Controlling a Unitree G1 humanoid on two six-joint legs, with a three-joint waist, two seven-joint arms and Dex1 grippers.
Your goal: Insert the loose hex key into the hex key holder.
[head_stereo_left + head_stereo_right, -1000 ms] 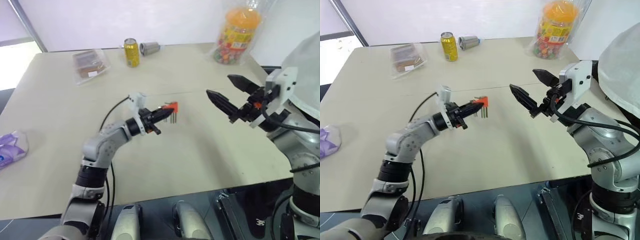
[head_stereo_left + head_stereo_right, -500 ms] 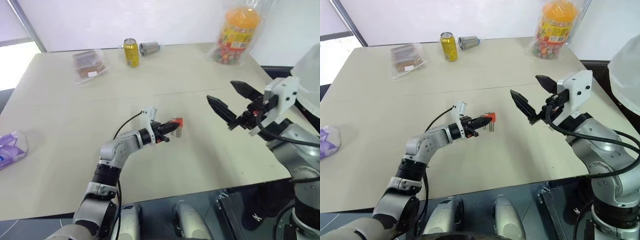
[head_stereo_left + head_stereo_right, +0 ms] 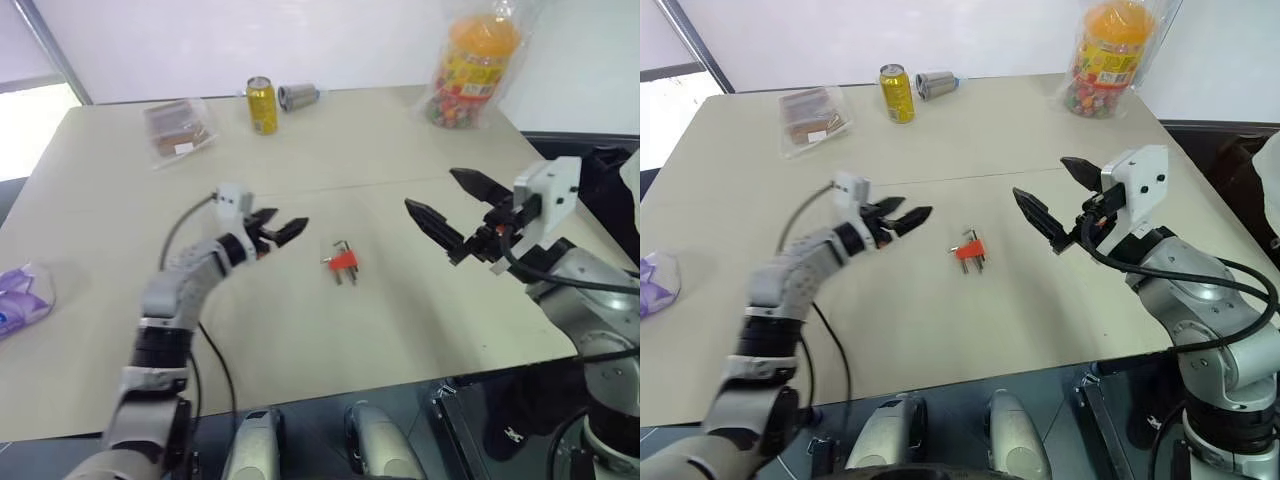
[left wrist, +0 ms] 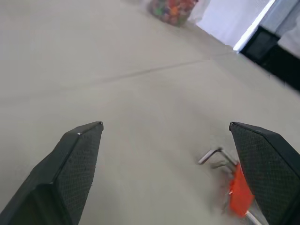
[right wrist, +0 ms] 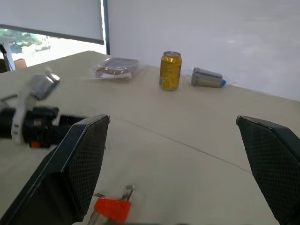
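One desk [image 3: 420,330] carries everything. On it lies one hex key holder [image 3: 343,261], a red-orange block with what looks like three or four short dark keys sticking out; the exact number is hard to make out. One bent key [image 4: 212,155] shows at its upper end, possibly the loose hex key, though that cannot be told.

At the far edge stand one yellow can [image 3: 263,105], one grey can lying on its side [image 3: 298,96] and one large candy jar with an orange lid [image 3: 474,66]. There is one clear packet of brown snacks [image 3: 180,129] and one purple-printed bag [image 3: 22,300].

Two robot hands are over the desk: one left hand [image 3: 280,227] and one right hand [image 3: 452,200], each with two black fingers spread apart.
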